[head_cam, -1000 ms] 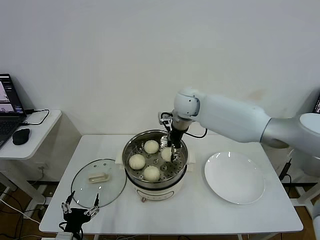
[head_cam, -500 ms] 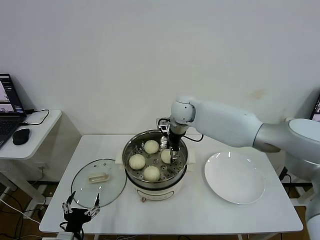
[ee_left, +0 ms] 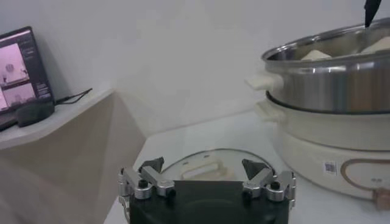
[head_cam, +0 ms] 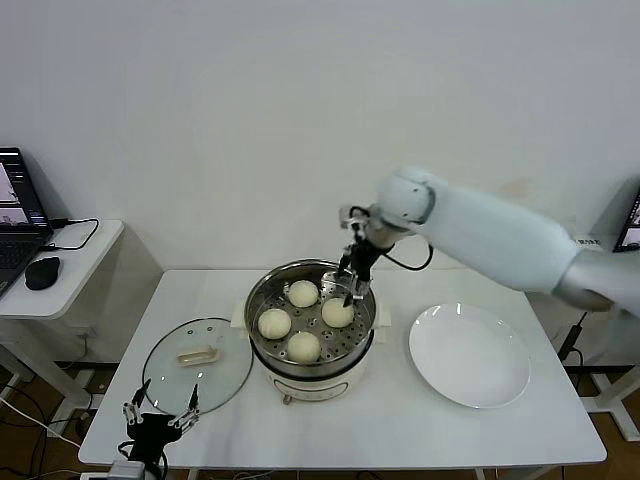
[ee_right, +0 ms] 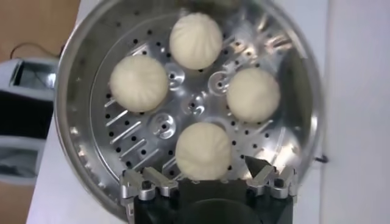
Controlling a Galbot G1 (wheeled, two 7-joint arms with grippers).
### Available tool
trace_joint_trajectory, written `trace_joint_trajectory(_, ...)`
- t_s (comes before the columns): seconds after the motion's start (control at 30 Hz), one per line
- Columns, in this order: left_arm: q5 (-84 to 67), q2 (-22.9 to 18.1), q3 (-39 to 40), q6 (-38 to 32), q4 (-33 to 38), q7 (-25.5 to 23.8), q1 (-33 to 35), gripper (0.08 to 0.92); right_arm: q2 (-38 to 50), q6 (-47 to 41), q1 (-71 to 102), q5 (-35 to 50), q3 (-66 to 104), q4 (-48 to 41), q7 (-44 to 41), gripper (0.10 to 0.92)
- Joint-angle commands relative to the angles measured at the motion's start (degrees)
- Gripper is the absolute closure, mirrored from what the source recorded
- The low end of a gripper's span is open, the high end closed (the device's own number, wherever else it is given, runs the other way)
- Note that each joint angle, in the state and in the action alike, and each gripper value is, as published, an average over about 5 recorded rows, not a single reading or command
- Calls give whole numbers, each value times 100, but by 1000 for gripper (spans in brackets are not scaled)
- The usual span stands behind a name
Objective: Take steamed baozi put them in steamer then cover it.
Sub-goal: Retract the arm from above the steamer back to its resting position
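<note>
Several cream-white baozi (head_cam: 303, 293) lie on the perforated tray of the steel steamer (head_cam: 252, 300) at the table's middle. In the right wrist view the buns (ee_right: 203, 151) sit apart inside the steamer (ee_right: 67, 109). My right gripper (head_cam: 347, 288) hangs open just above the pot's back right rim, holding nothing; its jaws (ee_right: 196, 170) stand wide over the nearest bun. The glass cover (head_cam: 197, 365) lies flat on the table left of the steamer. My left gripper (head_cam: 160, 405) waits open at the table's front left edge, facing the cover (ee_left: 210, 156) and the steamer (ee_left: 323, 79).
A flat white plate (head_cam: 468, 355) lies right of the steamer. A side desk with a laptop (head_cam: 15, 215) and a mouse (head_cam: 42, 271) stands at the far left. A wall is close behind the table.
My right gripper has opened, leaving a bun on the tray at the right side. It has lifted out of the pot and the arm has swung to the right. The left arm is unchanged.
</note>
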State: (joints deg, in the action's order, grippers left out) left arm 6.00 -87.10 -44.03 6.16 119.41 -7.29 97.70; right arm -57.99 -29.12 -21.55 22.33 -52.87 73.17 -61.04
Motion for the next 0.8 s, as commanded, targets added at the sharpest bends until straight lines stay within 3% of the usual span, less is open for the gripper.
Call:
trace_joint_trajectory(0.03,-579,30,7,-150,17,298,64,177,1366,1571,1410,1423,2520,815,3178,203)
trace_joint_trajectory(0.33,-1008,70,102,-623,-61,306,23,177,1971,1301,5919,1463,6803,2695,4523,203)
trace_joint_trajectory(0.57,-915,258,166,-699,-229,319,-146,177,1055,2016,8493,1242,8908,3233,4823,202)
trace_joint_trajectory(0.8,-438,427,120,-615,-489,320,-684,177,119,2730,10028,1204,9797,3434,4851,203)
